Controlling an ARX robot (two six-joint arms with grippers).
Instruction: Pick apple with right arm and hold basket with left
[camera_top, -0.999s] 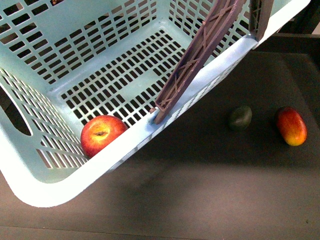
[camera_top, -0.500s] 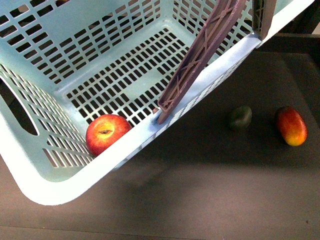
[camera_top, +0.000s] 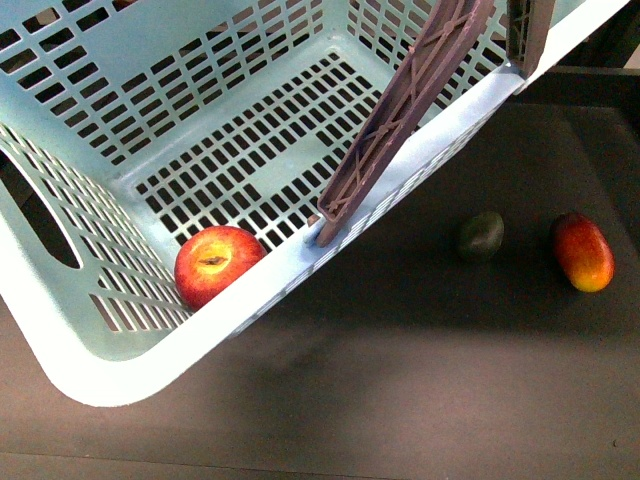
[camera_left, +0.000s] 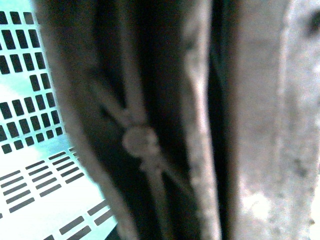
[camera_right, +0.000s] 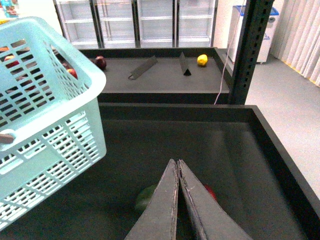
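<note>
The apple (camera_top: 218, 265) is red with yellowish streaks and lies inside the basket (camera_top: 110, 375), against its near wall by the low corner. The pale mint basket hangs tilted above the dark table, and its brown latticed handle (camera_top: 400, 110) slants upward. In the left wrist view that handle (camera_left: 137, 140) fills the frame, blurred and very close, with my left gripper (camera_left: 185, 200) shut on it; slotted basket wall (camera_left: 25, 100) shows beside it. My right gripper (camera_right: 177, 161) is shut with nothing in it, low over the table, to the right of the basket (camera_right: 50, 125).
A small dark green fruit (camera_top: 481, 236) and a long red-and-yellow fruit (camera_top: 583, 251) lie on the table right of the basket. Both show beneath my right gripper, the green fruit (camera_right: 145, 197) and the red one (camera_right: 209, 192). A raised table edge (camera_right: 270, 145) and a black post (camera_right: 252, 45) stand beyond.
The basket has shifted slightly up and to the right, and the apple has moved a little right with it along the near wall. The two fruits on the table have not moved.
</note>
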